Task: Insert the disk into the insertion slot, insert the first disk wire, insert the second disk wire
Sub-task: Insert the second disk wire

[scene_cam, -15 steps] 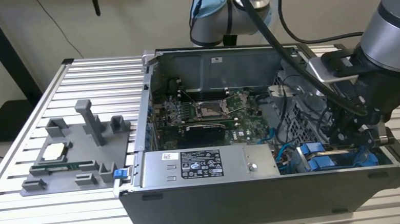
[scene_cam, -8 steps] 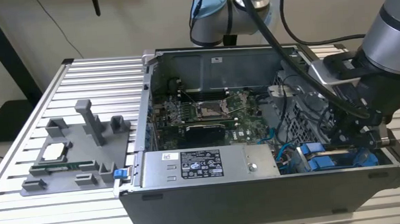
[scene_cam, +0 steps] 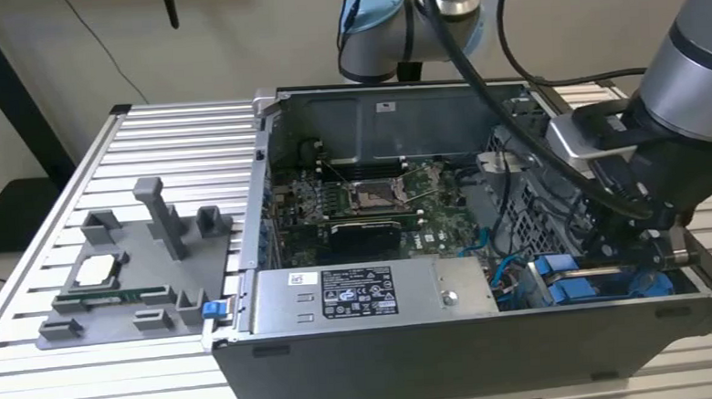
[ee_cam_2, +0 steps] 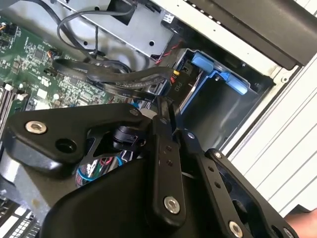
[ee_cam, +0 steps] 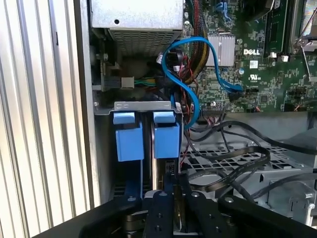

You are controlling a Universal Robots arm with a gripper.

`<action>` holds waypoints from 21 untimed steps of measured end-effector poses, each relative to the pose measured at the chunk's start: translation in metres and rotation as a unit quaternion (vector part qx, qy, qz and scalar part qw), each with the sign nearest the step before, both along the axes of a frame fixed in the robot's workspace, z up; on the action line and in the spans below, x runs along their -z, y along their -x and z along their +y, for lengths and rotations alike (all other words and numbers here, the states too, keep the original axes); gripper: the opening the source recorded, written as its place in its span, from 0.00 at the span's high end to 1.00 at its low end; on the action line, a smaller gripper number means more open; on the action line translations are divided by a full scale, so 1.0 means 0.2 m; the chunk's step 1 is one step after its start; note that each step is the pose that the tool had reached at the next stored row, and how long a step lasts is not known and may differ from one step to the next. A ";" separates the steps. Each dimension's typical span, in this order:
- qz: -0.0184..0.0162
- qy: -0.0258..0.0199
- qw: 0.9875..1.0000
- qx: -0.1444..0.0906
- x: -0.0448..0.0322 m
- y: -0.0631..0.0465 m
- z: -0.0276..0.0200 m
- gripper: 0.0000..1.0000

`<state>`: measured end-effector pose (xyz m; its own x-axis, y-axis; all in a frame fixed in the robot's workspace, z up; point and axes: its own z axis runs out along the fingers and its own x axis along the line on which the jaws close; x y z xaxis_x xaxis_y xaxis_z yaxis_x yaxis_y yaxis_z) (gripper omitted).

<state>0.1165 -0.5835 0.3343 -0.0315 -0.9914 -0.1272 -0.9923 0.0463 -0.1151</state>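
The disk (ee_cam: 166, 140), in its blue carrier, sits in the insertion slot (ee_cam: 143, 105) of the dark metal drive cage, beside a second blue carrier (ee_cam: 129, 141). My gripper (ee_cam: 174, 191) hangs just behind the disk's rear edge. Its fingers are pressed close together on a small black wire connector (ee_cam: 169, 168) at that edge. In the second wrist view the gripper (ee_cam_2: 167, 111) points at the black connector (ee_cam_2: 178, 85) next to the blue carrier (ee_cam_2: 218, 74). In the exterior view the arm reaches down into the cage, above the blue carriers (scene_cam: 568, 284).
A grey power-supply box (scene_cam: 374, 295) lies along the case's front. The motherboard (scene_cam: 369, 199) lies behind it. A blue cable (ee_cam: 198, 54) and loose black cables (ee_cam: 233, 158) crowd the space beside the cage. A grey fixture (scene_cam: 140, 266) stands on the slatted table.
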 end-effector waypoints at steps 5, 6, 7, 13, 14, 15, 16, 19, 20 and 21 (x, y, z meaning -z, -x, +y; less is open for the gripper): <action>0.000 -0.001 1.000 0.000 -0.020 0.00 0.000 0.00; 0.000 -0.001 1.000 0.000 -0.046 0.00 0.000 0.00; 0.000 -0.001 1.000 0.000 -0.070 0.00 0.000 0.00; 0.001 -0.001 1.000 0.000 -0.194 0.00 0.000 0.00; 0.001 -0.001 1.000 0.000 -0.212 0.00 0.000 0.00; 0.001 -0.001 1.000 0.000 -0.231 0.00 0.000 0.00; 0.001 -0.001 1.000 0.000 -0.251 0.00 0.000 0.00; 0.001 -0.001 1.000 0.000 -0.293 0.00 0.000 0.00; 0.001 -0.001 1.000 0.000 -0.300 0.00 0.000 0.00; 0.001 -0.001 1.000 0.000 -0.305 0.00 0.000 0.00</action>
